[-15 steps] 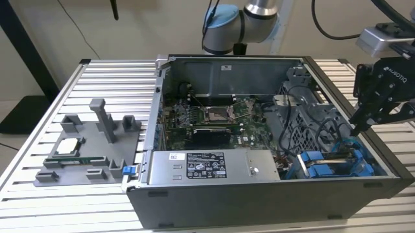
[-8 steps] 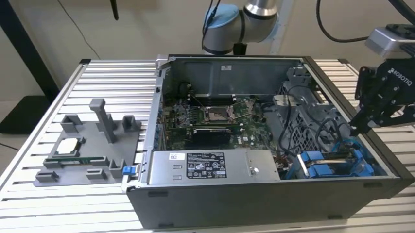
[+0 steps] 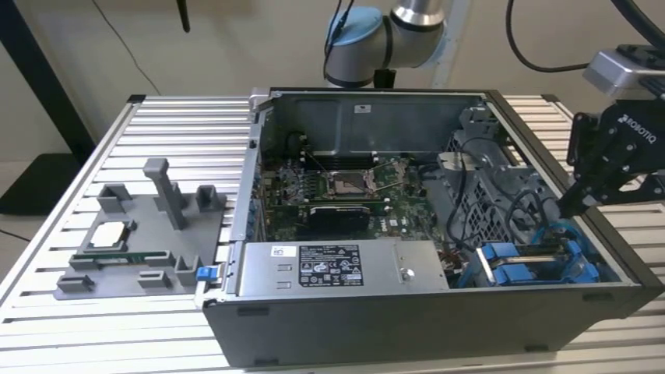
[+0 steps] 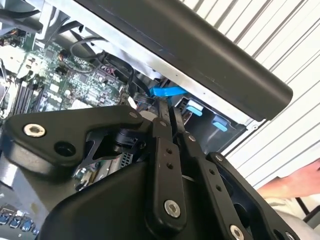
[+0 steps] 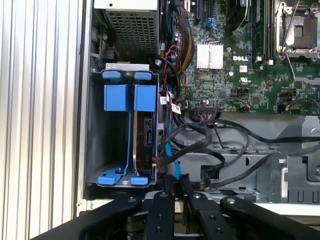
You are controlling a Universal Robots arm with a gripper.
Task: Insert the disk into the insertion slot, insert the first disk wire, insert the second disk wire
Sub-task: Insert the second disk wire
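Note:
The disk (image 5: 145, 142) stands edge-on in its blue carrier (image 5: 122, 97) inside the insertion slot (image 5: 95, 150), the grey bay at the case's corner (image 3: 530, 261). A flat blue disk wire (image 5: 167, 155) runs from beside the disk's edge to my fingertips. My gripper (image 5: 172, 181) is just outside the bay's open end, its black fingers (image 4: 162, 150) pressed close together, shut on that blue wire (image 4: 167, 91). In the exterior view the gripper (image 3: 575, 206) hangs over the case's right wall, above the bay.
Black cables (image 5: 215, 145) loop between the bay and the motherboard (image 3: 343, 191). The silver power-supply box (image 3: 343, 266) lies at the case's front. A grey fixture with parts (image 3: 146, 234) sits on the slatted table at the exterior view's left. A person's hand (image 4: 295, 185) is near.

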